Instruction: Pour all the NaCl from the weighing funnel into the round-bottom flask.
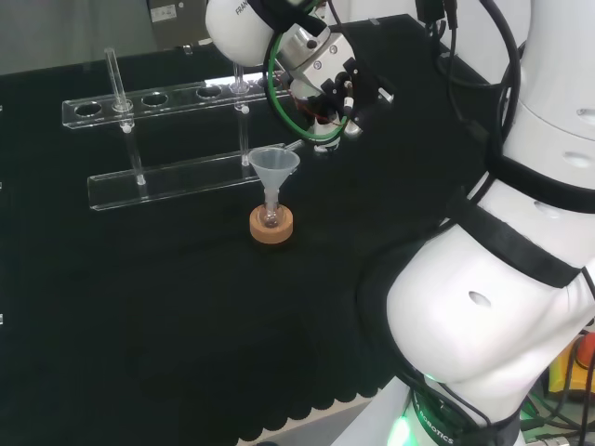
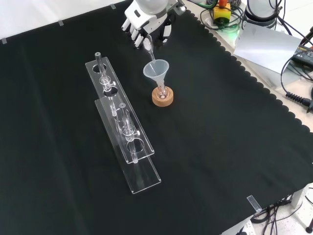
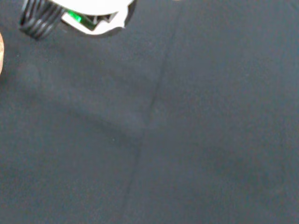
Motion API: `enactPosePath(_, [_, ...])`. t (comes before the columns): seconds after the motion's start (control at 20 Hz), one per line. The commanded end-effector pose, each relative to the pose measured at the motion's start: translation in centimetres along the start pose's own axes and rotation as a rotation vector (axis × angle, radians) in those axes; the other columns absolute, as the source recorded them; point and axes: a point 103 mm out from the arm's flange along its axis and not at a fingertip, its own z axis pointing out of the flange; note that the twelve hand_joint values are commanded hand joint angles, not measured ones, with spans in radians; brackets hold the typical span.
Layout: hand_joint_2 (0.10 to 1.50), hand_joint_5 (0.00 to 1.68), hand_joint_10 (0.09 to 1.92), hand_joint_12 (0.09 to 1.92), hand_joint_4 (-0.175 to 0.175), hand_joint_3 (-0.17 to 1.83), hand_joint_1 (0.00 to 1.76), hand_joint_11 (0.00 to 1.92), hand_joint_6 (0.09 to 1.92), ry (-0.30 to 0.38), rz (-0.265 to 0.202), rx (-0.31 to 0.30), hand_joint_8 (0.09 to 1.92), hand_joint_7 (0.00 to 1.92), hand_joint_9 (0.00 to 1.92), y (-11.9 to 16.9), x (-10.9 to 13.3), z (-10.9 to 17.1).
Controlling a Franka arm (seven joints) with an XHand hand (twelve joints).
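A small round-bottom flask (image 1: 271,216) (image 2: 162,91) stands in a cork ring (image 1: 271,229) (image 2: 163,99) near the middle of the cloth. A pale plastic funnel (image 1: 274,164) (image 2: 156,70) sits in its neck. The hand (image 1: 324,78) (image 2: 145,23) hovers just beyond the funnel, to its right in the head view and above it in the front view. Its fingers are curled on a clear glass weighing funnel (image 2: 150,51) (image 1: 292,146), which tilts down with its thin end at the plastic funnel's mouth. I cannot tell whether any salt is inside.
A long clear acrylic test-tube rack (image 1: 158,177) (image 2: 124,132) with a few tubes stands left of the flask in both views. The cloth's scalloped edge (image 2: 254,78) runs along the front view's right side. The wrist view looks at black cloth (image 3: 187,130).
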Motion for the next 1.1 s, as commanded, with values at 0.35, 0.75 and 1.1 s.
enactPosePath(0.35, [0.67, 1.11, 0.49, 1.22, 0.117, 0.8, 1.1, 0.6, 1.02, -0.15, -0.005, 0.017, 0.72, 0.94, 1.06, -0.4, 0.3, -1.9])
enactPosePath(0.75, [0.67, 1.11, 0.49, 1.22, 0.12, 0.8, 1.1, 0.61, 1.02, -0.162, -0.005, 0.011, 0.72, 0.94, 1.06, -0.4, 0.5, -2.5])
enactPosePath(1.1, [0.67, 1.11, 0.49, 1.22, 0.122, 0.8, 1.1, 0.61, 1.02, -0.181, -0.01, 0.01, 0.72, 0.94, 1.07, -0.3, 0.7, -2.6])
